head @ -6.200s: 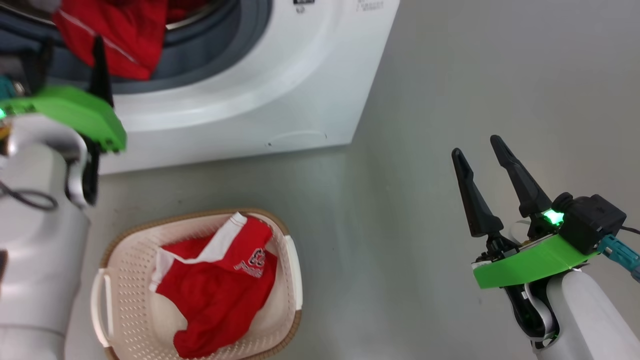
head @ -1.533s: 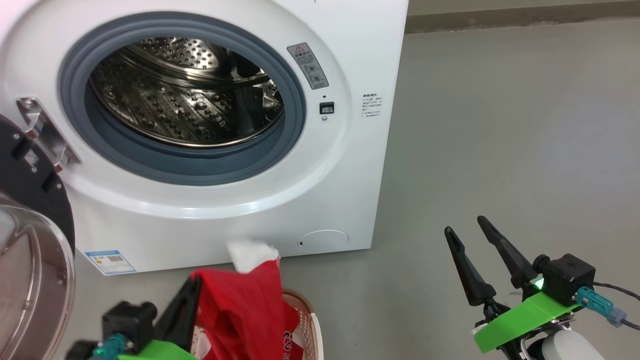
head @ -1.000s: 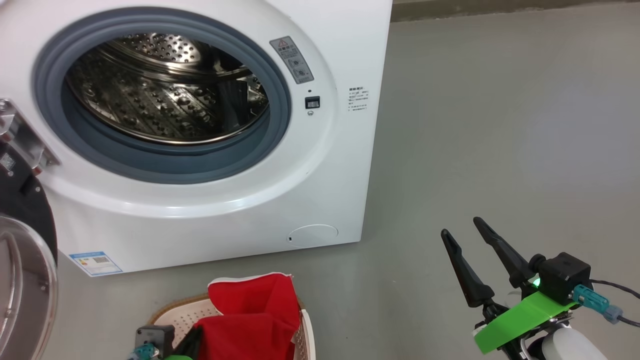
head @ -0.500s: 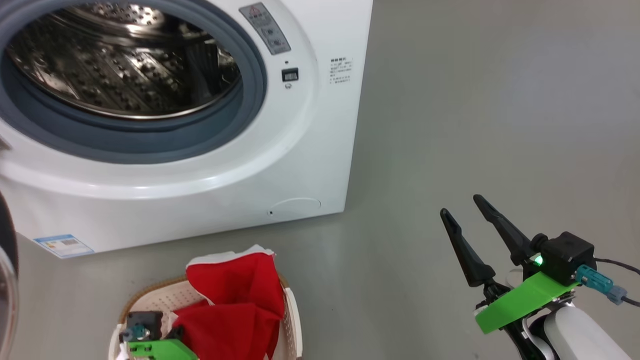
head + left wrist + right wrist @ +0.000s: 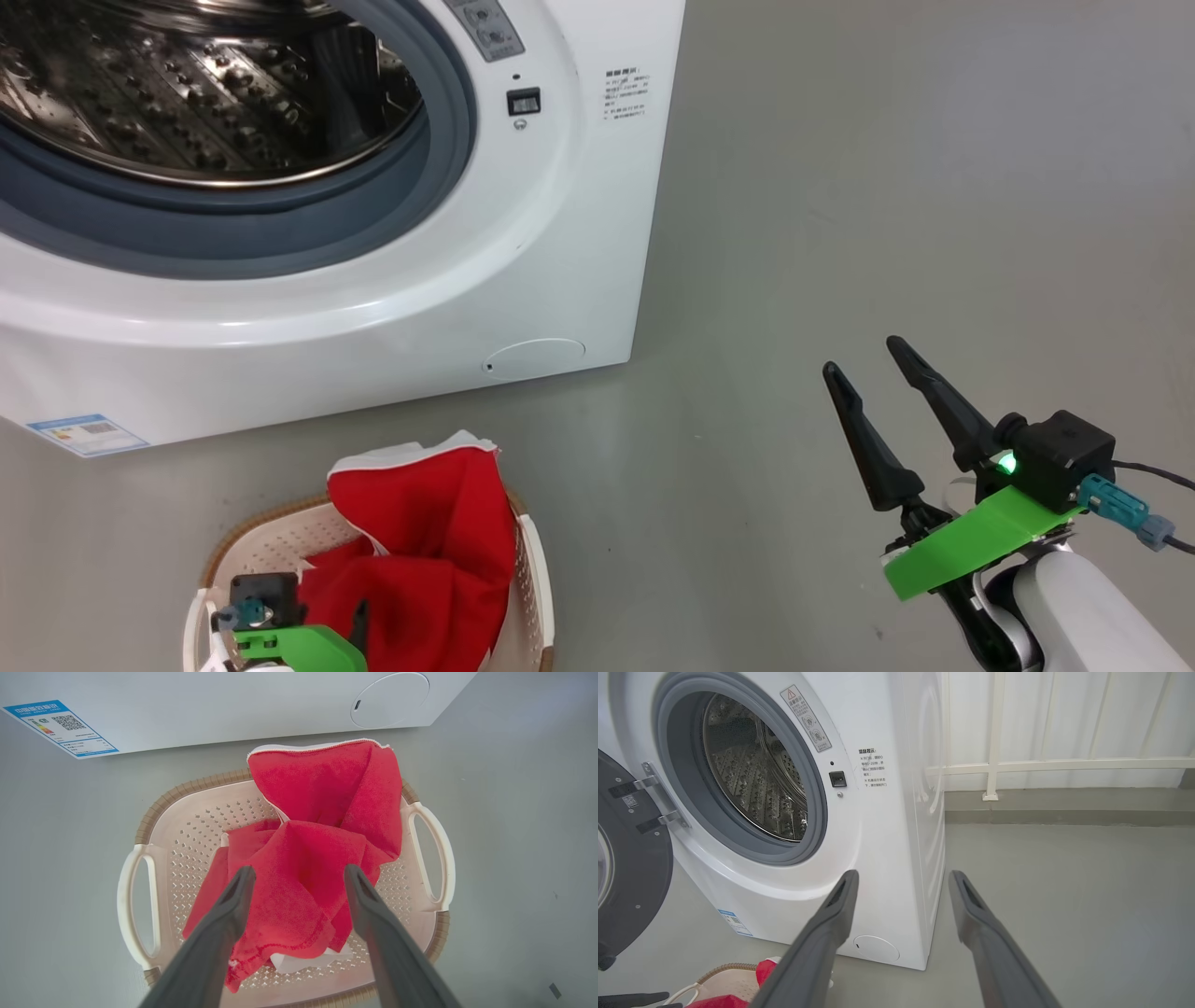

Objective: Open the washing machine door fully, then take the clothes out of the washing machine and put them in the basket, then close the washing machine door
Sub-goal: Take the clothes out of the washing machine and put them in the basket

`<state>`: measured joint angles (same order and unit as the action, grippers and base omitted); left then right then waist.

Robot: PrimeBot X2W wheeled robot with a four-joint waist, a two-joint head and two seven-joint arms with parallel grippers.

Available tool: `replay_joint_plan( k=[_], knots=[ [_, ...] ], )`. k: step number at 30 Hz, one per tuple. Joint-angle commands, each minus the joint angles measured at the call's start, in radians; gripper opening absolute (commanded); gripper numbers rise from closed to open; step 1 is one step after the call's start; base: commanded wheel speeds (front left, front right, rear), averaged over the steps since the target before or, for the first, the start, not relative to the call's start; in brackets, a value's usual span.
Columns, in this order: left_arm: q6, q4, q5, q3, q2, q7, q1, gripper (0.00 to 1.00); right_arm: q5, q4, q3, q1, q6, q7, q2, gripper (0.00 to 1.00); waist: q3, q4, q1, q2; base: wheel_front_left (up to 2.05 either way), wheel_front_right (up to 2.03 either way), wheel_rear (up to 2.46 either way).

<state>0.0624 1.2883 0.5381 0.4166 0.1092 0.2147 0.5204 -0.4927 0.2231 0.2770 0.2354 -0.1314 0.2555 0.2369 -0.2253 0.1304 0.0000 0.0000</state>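
1. Currently, the grey floor [image 5: 887,187] carries the washing machine [image 5: 523,233] and, just in front of it, the basket [image 5: 271,523].
2. The washing machine is a white front-loader. Its grey gasket [image 5: 280,233] and perforated steel drum [image 5: 187,84] are exposed, and no fabric is visible in the part of the drum that shows.
3. The washing machine door [image 5: 630,868] stands swung open on its metal hinge [image 5: 654,798], dark inner face toward the right wrist camera, at the left of that view.
4. The basket is cream, perforated, with a brown rim and a handle at each end. It sits upright, near the machine's lower front panel but apart from it.
5. The clothes [image 5: 303,868] lie inside the basket as a bunched red heap. One white-edged fold rises above the rim on the machine side.
6. The left gripper [image 5: 299,870] is directly over the heap, fingers spread wide and gripping nothing. Contact between the fingertips and the fabric cannot be determined.
7. The right gripper [image 5: 862,356] hangs over bare floor to the right of the machine, fingers spread wide and empty.
8. The round hatch [image 5: 534,357] sits low on the front panel at the right.
9. The blue energy label [image 5: 86,434] sits low at the left.
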Motion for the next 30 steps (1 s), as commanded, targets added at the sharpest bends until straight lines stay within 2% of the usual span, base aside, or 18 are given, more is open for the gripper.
replay_joint_plan(
  k=[1,8,13,19,24,30],
  knots=[
    [0.005,-0.004,0.011,-0.031,0.029,0.017,0.013,1.00,-0.001,-0.020,0.016,0.011,0.001,0.006,0.002,1.00,0.008,-0.003,0.0000,0.0000,0.00,0.00,0.00],
    [0.016,-0.032,0.008,-0.039,0.052,0.045,0.012,1.00,-0.008,-0.009,0.015,-0.001,0.001,0.006,-0.016,1.00,0.048,-0.015,0.0000,0.0000,0.00,0.00,0.00],
    [0.004,-0.173,-0.011,-0.079,0.082,0.047,-0.022,1.00,-0.013,-0.002,0.008,-0.017,0.001,0.006,-0.026,1.00,0.089,-0.027,0.0000,0.0000,0.00,0.00,0.00],
    [0.006,-0.281,-0.038,-0.121,0.097,0.047,-0.070,1.00,-0.020,0.006,-0.004,-0.045,0.001,0.006,-0.032,1.00,0.148,-0.045,0.0000,0.0000,0.00,0.00,0.00],
    [-0.001,-0.446,-0.065,-0.179,0.103,0.047,-0.133,1.00,-0.023,0.009,-0.014,-0.069,0.001,0.006,-0.034,1.00,0.195,-0.060,0.0000,0.0000,0.00,0.00,0.00],
    [-0.041,-0.702,-0.129,-0.242,0.105,0.047,-0.239,1.00,-0.022,0.006,-0.029,-0.091,0.001,0.006,-0.036,1.00,0.229,-0.081,0.0000,0.0000,0.00,0.00,0.00]
  ],
)
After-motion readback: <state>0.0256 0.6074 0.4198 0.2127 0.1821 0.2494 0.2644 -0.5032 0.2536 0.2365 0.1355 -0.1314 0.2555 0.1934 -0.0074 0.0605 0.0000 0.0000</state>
